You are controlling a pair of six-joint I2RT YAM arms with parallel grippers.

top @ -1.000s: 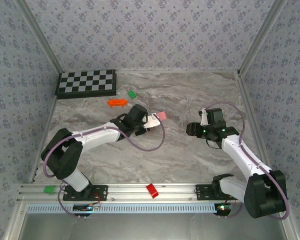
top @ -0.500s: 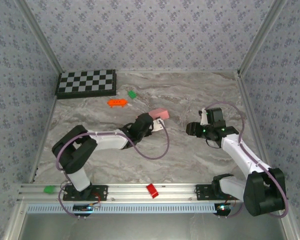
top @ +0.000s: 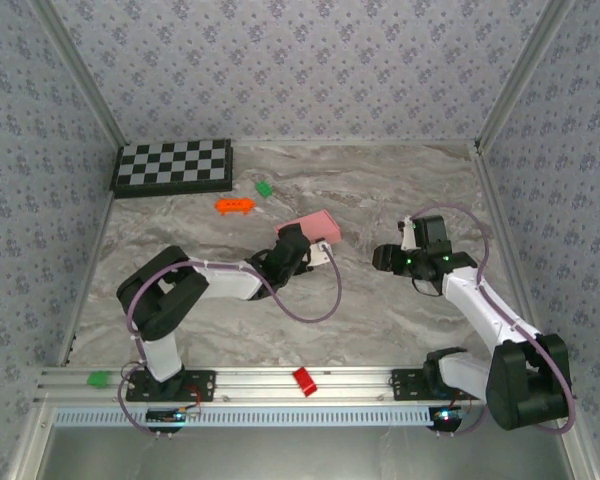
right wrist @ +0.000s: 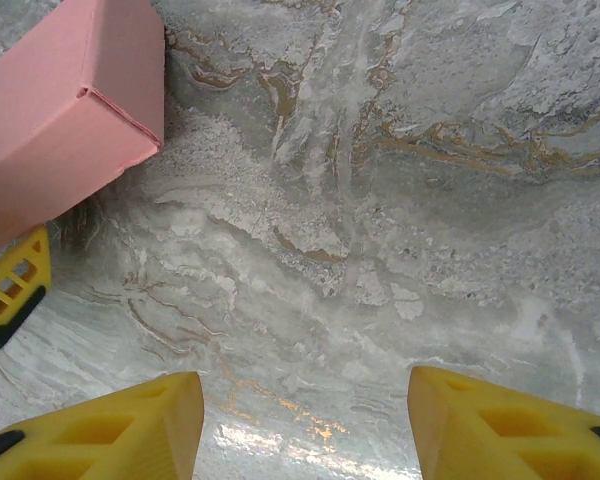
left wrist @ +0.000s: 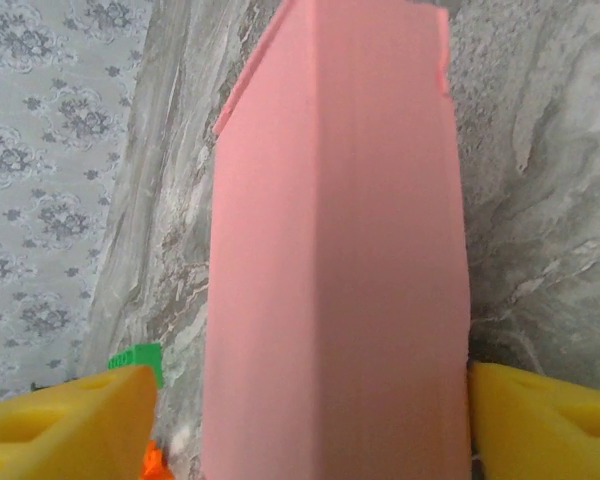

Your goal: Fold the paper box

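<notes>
The pink paper box (top: 312,225) lies closed on the table (top: 380,300) near its middle, between the wide-open fingers of the left gripper (left wrist: 310,385), which clamp nothing. The right gripper (right wrist: 305,395), off to its right, is partly open and empty. Being thin card, the box is probably light, hollow and easily crushed, so grip gently across the folded edges.

Bright, even light with soft shadows; the paper box (left wrist: 340,250) looks blurred up close.
</notes>
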